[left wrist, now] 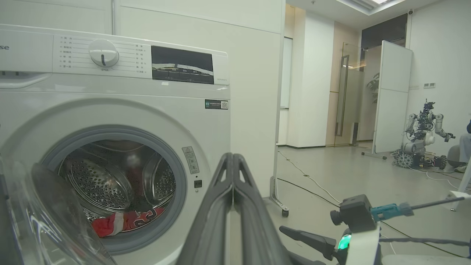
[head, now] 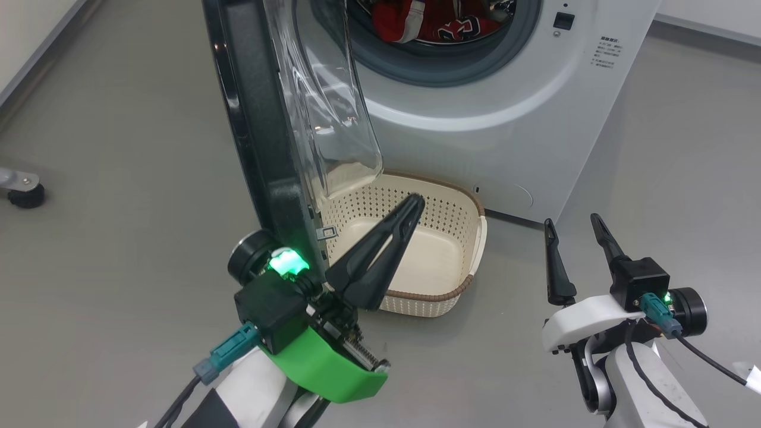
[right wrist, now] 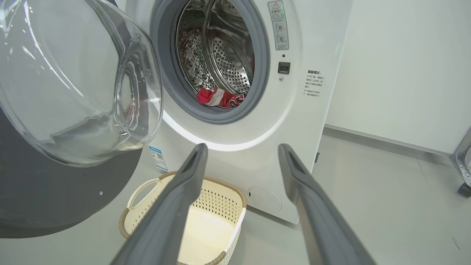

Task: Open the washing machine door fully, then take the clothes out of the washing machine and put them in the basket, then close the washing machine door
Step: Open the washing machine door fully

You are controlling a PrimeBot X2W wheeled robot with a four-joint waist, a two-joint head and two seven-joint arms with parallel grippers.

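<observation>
The white washing machine (head: 511, 119) stands ahead with its round door (head: 261, 119) swung out towards me, edge-on, its clear glass bowl (head: 327, 107) bulging to the right. Red clothes (head: 428, 24) with white trim lie at the bottom of the drum, clothes (right wrist: 219, 98) also seen past the grey seal. The cream basket (head: 469, 220) sits empty on the floor below the drum. My left gripper (head: 413, 205) is shut with nothing in it, just right of the door's lower edge, over the basket. My right gripper (head: 571, 223) stands open to the basket's right, holding nothing.
Grey floor lies all around. A caster wheel (head: 24, 190) stands at the far left. In the left wrist view, cables (left wrist: 312, 184) run across the floor, a metal frame leg (left wrist: 278, 198) stands beside the machine, and another robot (left wrist: 421, 136) is far off at the right.
</observation>
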